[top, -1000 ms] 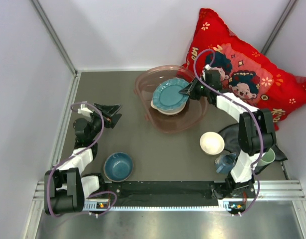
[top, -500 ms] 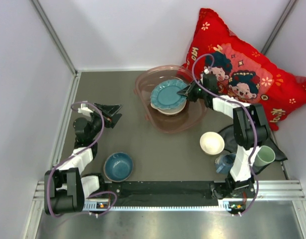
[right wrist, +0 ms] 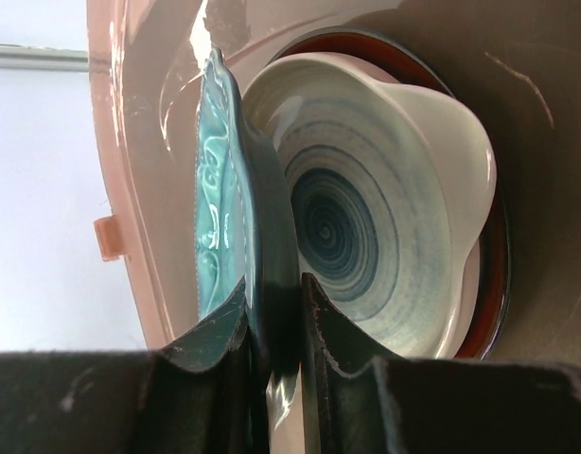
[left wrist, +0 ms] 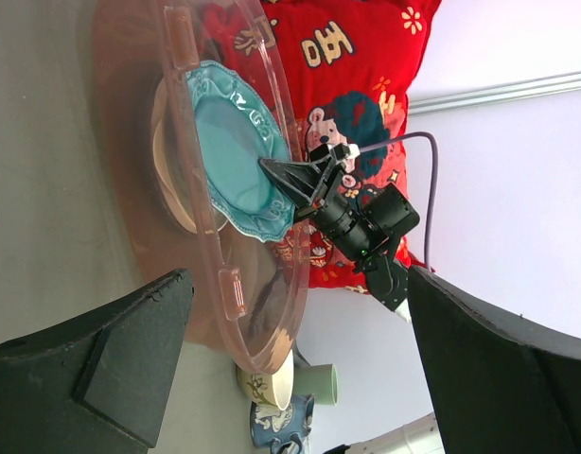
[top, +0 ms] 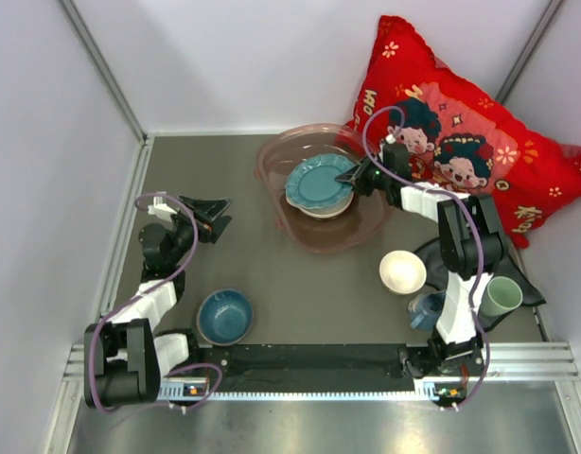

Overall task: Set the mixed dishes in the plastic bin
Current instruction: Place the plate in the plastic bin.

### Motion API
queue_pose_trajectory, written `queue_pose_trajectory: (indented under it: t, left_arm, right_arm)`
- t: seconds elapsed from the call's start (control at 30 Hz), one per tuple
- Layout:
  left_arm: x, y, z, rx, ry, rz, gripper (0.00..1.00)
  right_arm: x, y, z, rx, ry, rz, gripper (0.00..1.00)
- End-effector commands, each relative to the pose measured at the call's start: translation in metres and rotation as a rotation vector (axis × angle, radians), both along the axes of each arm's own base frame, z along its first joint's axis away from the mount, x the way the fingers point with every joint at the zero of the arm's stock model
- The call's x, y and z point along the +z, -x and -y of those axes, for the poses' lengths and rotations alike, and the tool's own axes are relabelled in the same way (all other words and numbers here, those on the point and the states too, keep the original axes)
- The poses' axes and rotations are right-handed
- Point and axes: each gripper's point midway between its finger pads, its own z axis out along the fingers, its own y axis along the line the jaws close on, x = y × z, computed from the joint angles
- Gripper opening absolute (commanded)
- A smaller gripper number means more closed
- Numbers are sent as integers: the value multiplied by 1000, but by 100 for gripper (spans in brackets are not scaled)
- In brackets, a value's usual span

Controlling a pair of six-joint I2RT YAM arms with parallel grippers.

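Observation:
The translucent pinkish plastic bin [top: 361, 227] stands at the table's back middle. My right gripper [top: 351, 175] is shut on the rim of the teal scalloped plate [top: 317, 182], holding it just above the blue-ringed white handled plate [top: 319, 210] lying in the bin; the wrist view shows the teal plate [right wrist: 215, 218] edge-on between my fingers and the ringed plate [right wrist: 366, 218] beneath. My left gripper [top: 220, 216] is open and empty at the left. A blue bowl [top: 224, 316], a cream-white bowl [top: 402, 271], a small blue mug [top: 428, 309] and a pale green cup [top: 504, 296] sit on the table.
A red cartoon-print pillow [top: 480, 123] leans in the back right corner, just behind my right arm. A dark grey cloth [top: 432, 253] lies under the cup and mug at the right. White walls enclose the table on three sides.
My right gripper has moved the teal plate slightly left and deeper over the bin. The left arm has not moved.

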Motion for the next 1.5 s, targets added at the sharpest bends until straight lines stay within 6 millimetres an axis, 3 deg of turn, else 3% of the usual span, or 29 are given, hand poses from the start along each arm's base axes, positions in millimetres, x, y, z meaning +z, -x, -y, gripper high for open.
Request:
queue_pose_trajectory:
  t: [0.0,0.4,0.8,1.27,1.47]
  left_arm:
    - [16,-1,0,-12,-24,64,98]
    - [16,-1,0,-15,-31,64,98]
    - [13,0,1,-13,-30,59,98]
    - [6,7,1,-12,-12,56,98]
    - [7,11,2,-14,-6,61,98]
  right_arm:
    - [66,-23,-16,40,-118,203,0]
    - [55,-32,-23,50,-136,193,0]
    - [28,-33,-35,72,-122,115,0]
    - [7,-7,-47,158,-27,29,17]
    - [-1,-6,-46,158,-2,8,34]
